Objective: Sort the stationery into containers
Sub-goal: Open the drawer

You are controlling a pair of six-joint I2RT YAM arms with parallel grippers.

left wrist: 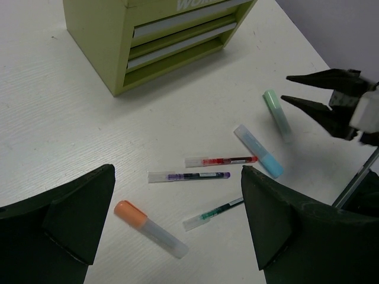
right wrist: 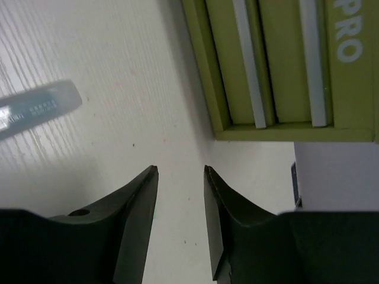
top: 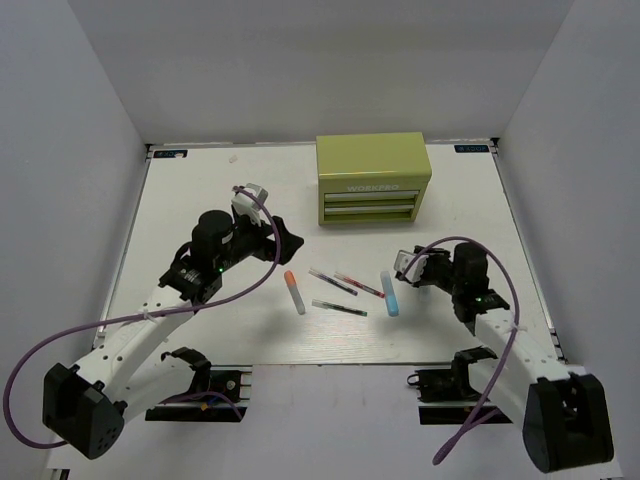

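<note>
The stationery lies in front of the yellow-green WORKPRO chest (top: 373, 180), whose two front drawers (left wrist: 177, 35) are shut. In the left wrist view I see the orange-capped white marker (left wrist: 149, 228), dark pen (left wrist: 188, 176), red pen (left wrist: 220, 160), green pen (left wrist: 213, 213), light blue marker (left wrist: 259, 150) and pale mint marker (left wrist: 277, 114). My left gripper (left wrist: 177, 168) is wide open and empty above the pens. My right gripper (right wrist: 180, 170) is open and empty, low over the table beside the mint marker (right wrist: 35, 109), facing the chest (right wrist: 278, 59).
White walls close in the table at the back and both sides. My left arm (top: 215, 255) reaches in from the left and my right arm (top: 470, 285) from the right. A purple cable (top: 250, 290) loops off the left arm.
</note>
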